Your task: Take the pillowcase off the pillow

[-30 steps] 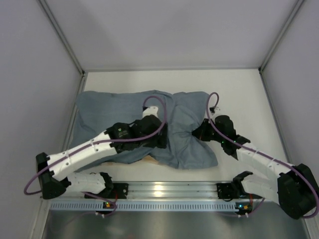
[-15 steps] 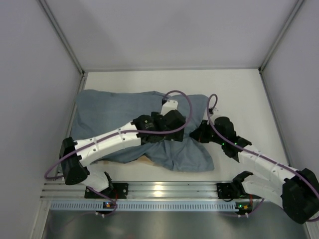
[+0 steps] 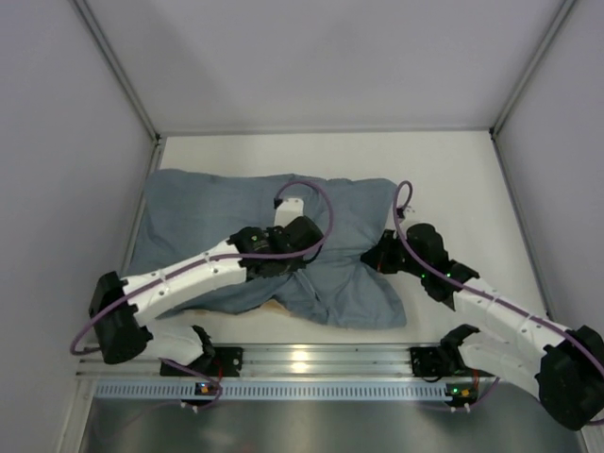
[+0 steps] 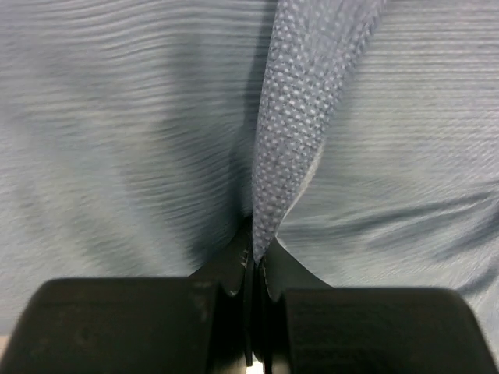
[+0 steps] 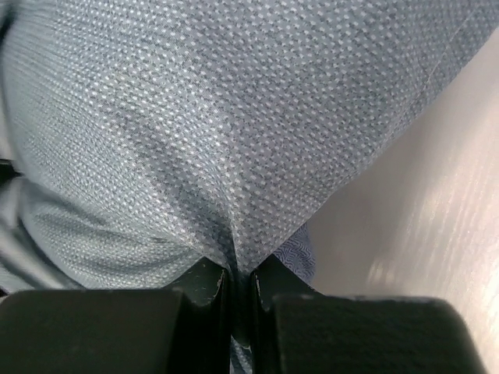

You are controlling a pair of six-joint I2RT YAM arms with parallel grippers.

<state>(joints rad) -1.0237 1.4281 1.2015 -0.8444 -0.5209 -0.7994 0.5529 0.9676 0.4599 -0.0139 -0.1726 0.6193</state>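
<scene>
The blue-grey pillowcase lies spread over the left and middle of the table. The pillow is hidden inside it. A thin tan sliver peeks out at the cloth's near edge. My left gripper sits over the middle of the cloth. In the left wrist view this gripper is shut on a raised fold of the pillowcase. My right gripper is at the cloth's right side. In the right wrist view it is shut on a bunched ridge of pillowcase.
Bare pale table shows to the right of and behind the cloth, and beside the right gripper as table. White walls close in the left, right and back. A metal rail runs along the near edge between the arm bases.
The left gripper swung right over the cloth, came back a little to the left, and went from open to shut on a fold. The right gripper kept its grip, hardly moving.
</scene>
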